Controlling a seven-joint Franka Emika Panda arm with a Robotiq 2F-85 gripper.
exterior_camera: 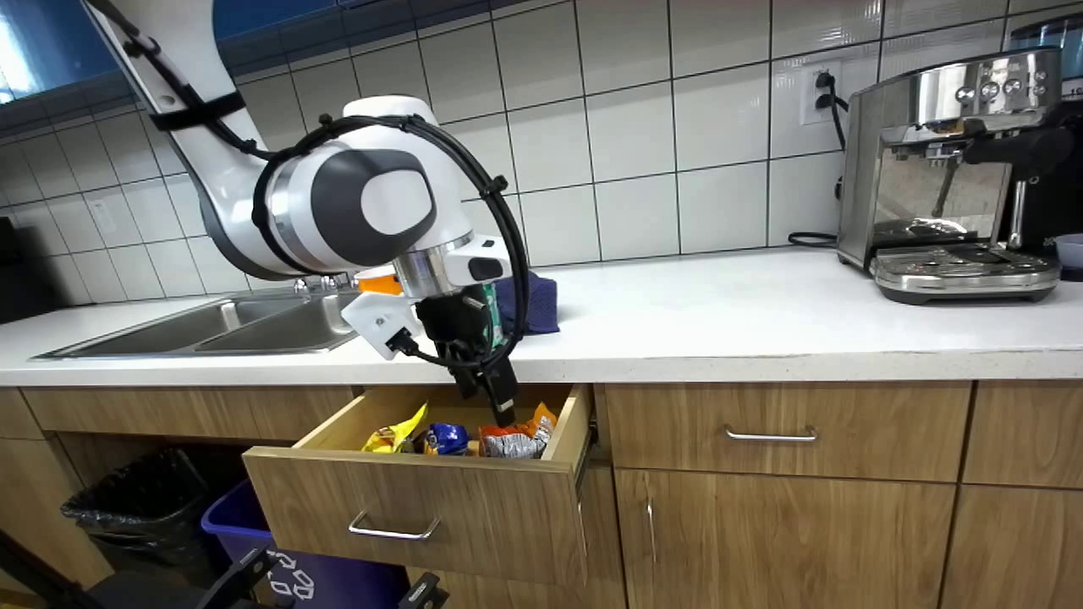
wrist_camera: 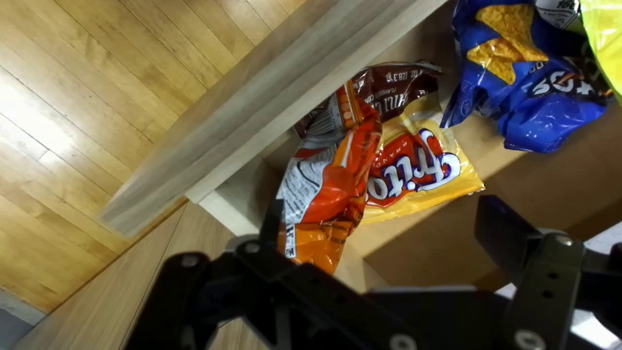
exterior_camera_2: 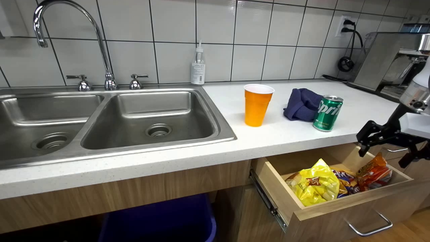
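My black two-fingered pincer (exterior_camera_2: 382, 159) spread wide above crinkled orange foil bag (exterior_camera_2: 373, 173) in pulled-out wooden drawer (exterior_camera_2: 329, 225), lower right of exterior view.

My black two-fingered claw (exterior_camera_2: 383, 159) looks matt, though I can't tell metal from plastic there. I see shiny, crinkled film on the red-orange and silver snack bag (wrist_camera: 325, 187), the yellow-and-red Fritos bag (wrist_camera: 415, 170), the blue chip bag (wrist_camera: 522, 85) and the bright yellow bag (exterior_camera_2: 317, 183). The brown wood-grained drawer (exterior_camera: 406, 495) has a satin front and pale, smooth wood inside; its curved silver handle (exterior_camera: 394, 534) is polished metal. I also make out a smooth white countertop (exterior_camera: 694, 313), a brushed steel sink (exterior_camera_2: 94, 116), a mirror-bright chrome faucet (exterior_camera_2: 110, 82), a glossy orange plastic cup (exterior_camera_2: 257, 107), a shiny green metal can (exterior_camera_2: 326, 116), a rough, textured navy cloth (exterior_camera_2: 302, 106), glazed white tiles (exterior_camera: 634, 127) and glossy yellowish wooden floorboards (wrist_camera: 160, 73).
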